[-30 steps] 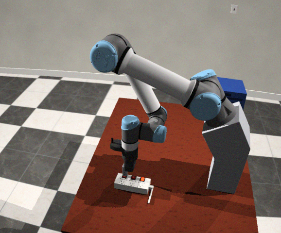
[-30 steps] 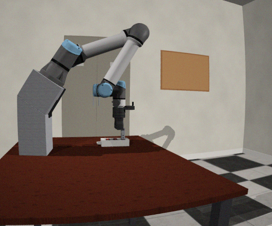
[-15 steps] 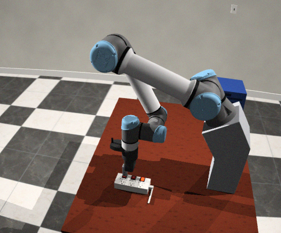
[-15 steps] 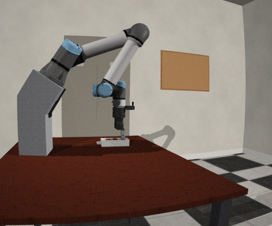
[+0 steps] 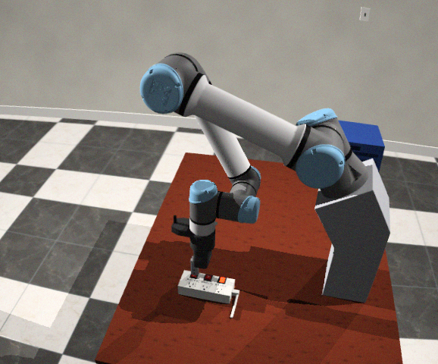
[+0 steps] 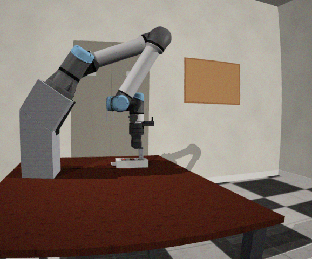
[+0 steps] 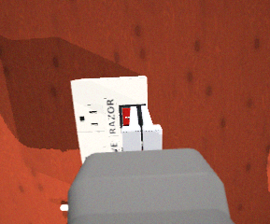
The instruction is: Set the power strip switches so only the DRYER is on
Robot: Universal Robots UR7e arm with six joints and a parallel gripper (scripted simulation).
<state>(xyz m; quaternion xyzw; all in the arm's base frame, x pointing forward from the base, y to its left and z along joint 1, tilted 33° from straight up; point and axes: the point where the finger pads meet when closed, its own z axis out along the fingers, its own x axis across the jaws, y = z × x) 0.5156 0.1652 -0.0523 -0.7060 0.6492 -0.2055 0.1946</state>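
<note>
A white power strip lies flat, right way up, on the red-brown table. In the top view its top row shows three rocker switches. The right one glows bright orange, the middle one is dark red, and the left one sits under my fingers. My gripper is shut, points straight down, and its tips touch the left end switch, which is red and next to the label RAZOR. The other labels are hidden, except for the letters VE.
A short white cable stub sticks out from the strip's right end. The grey robot pedestal stands on the table to the right of the strip in the top view. A blue box is behind it. The table's left edge is near the strip.
</note>
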